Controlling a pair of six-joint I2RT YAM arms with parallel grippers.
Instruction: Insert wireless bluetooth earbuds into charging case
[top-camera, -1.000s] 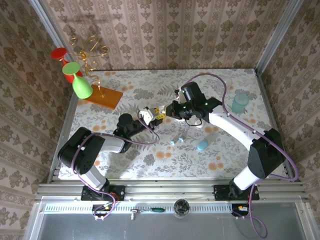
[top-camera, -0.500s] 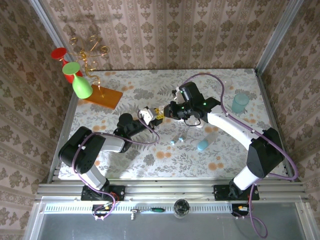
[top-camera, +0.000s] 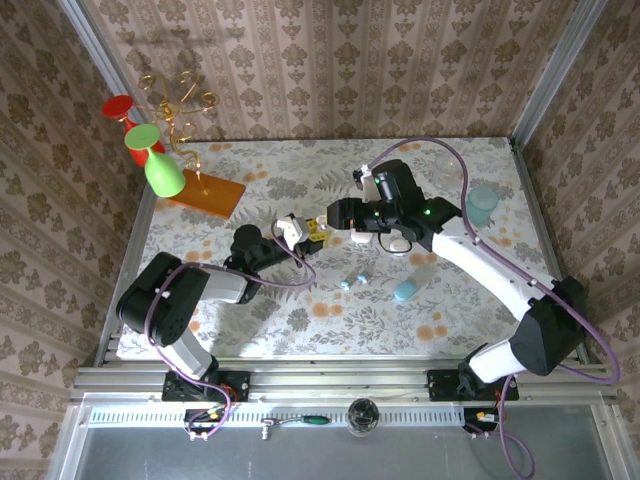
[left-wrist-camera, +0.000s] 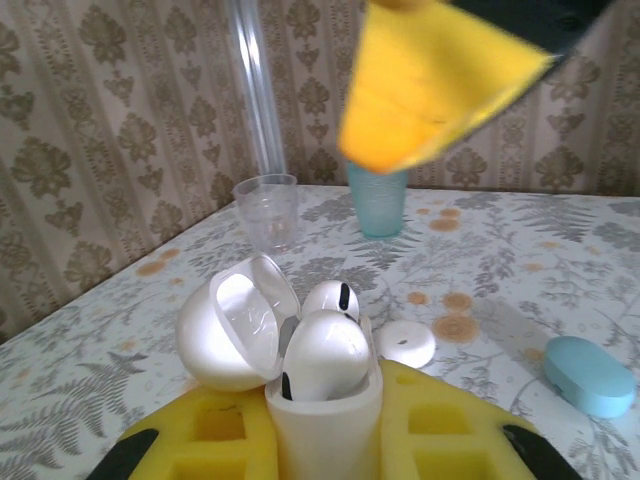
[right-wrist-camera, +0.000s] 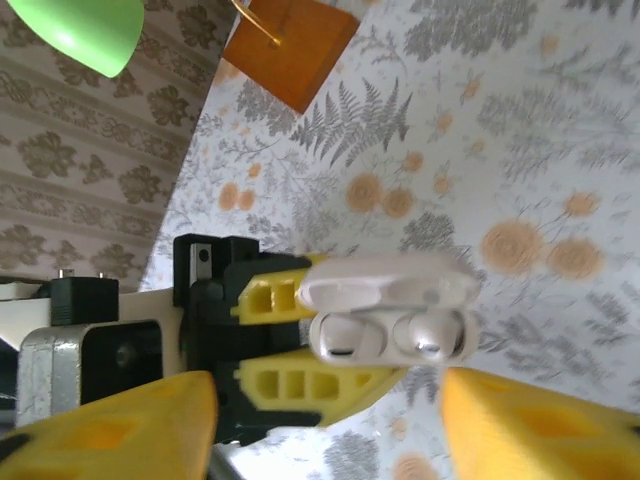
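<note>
Clamping the charging case by its lower body, the left end effector holds it upright above the counter, its yellow pads pressed to either side. The case lid is swung open to the left, and two white earbuds sit side by side in the wells, their rounded heads sticking out of the top. The right end effector hangs just beside the case on its far right side with its jaws spread wide and nothing between them; from its own wrist camera the yellow fingers stand far apart with the open case in the background between them, not touching it. On the counter, nearer the arm bases, two tiny cyan-tipped earbuds lie close together, with a light-blue capsule near them on the right. A teal cup stands by the right edge.
</note>
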